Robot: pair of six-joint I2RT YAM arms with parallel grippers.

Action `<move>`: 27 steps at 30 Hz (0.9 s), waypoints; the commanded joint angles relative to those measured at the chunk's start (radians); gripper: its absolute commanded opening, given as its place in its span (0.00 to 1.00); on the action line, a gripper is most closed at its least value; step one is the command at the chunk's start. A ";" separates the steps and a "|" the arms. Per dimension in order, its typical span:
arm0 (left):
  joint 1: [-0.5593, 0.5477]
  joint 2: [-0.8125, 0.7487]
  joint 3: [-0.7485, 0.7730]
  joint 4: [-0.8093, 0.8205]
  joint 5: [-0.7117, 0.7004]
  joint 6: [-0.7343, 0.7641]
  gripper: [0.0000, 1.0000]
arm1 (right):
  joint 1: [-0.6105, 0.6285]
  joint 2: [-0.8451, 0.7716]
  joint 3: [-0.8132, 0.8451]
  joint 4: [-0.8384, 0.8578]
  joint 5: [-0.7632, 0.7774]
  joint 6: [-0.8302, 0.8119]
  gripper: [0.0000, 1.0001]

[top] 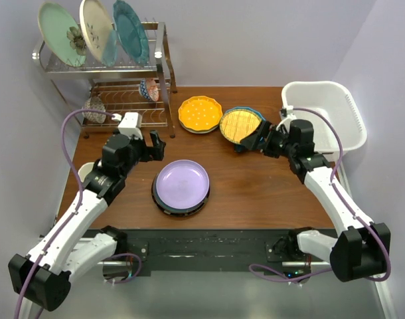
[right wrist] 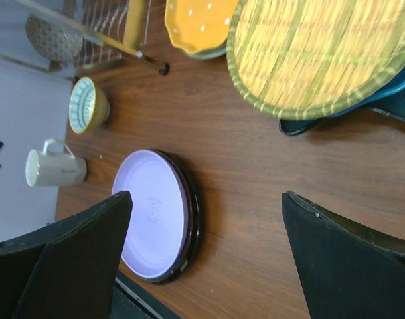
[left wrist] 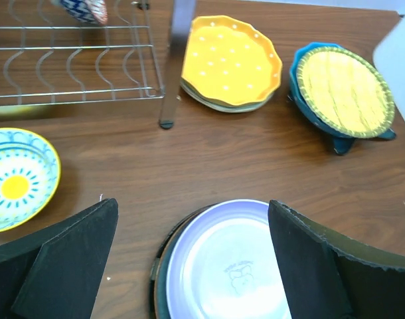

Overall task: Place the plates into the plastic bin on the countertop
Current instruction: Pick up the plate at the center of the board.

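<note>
The plastic bin (top: 328, 109) sits at the far right corner of the counter (top: 255, 193). The lilac plate (top: 182, 184) lies mid-counter toward the near edge. The yellow gridded plate (top: 241, 125) rests toward the far edge, left of the bin. The right fingers (top: 254, 141), spread wide and empty, hover at its near-right rim, so the right arm looks nearer to it. The left fingers (top: 154, 146), also wide open and empty, hang just far-left of the lilac plate.

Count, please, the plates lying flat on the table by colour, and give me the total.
Lilac plate: 1
Dark plates, beneath it: 2
Yellow plates: 2, the scalloped plate and the gridded plate
Blue star-shaped plate, beneath the gridded one: 1
Pale plate, beneath the scalloped one: 1
Total: at least 7.
</note>
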 commanded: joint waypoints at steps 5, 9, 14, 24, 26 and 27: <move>0.002 0.073 0.022 0.033 0.259 0.004 1.00 | 0.151 -0.013 0.019 -0.080 0.082 -0.070 0.99; 0.002 0.086 0.035 -0.001 0.242 -0.057 1.00 | 0.180 -0.002 0.033 -0.075 0.078 -0.063 0.99; 0.000 0.064 0.029 -0.044 0.182 -0.042 1.00 | 0.228 0.012 0.017 -0.043 0.062 -0.046 0.99; 0.002 0.147 0.055 -0.173 0.207 -0.043 1.00 | 0.378 0.092 -0.016 0.038 0.092 -0.009 0.98; 0.003 0.146 0.044 -0.177 0.217 -0.049 1.00 | 0.393 0.113 -0.012 0.040 0.096 -0.010 0.97; 0.003 0.146 0.041 -0.180 0.214 -0.051 1.00 | 0.399 0.121 -0.012 0.041 0.096 -0.010 0.96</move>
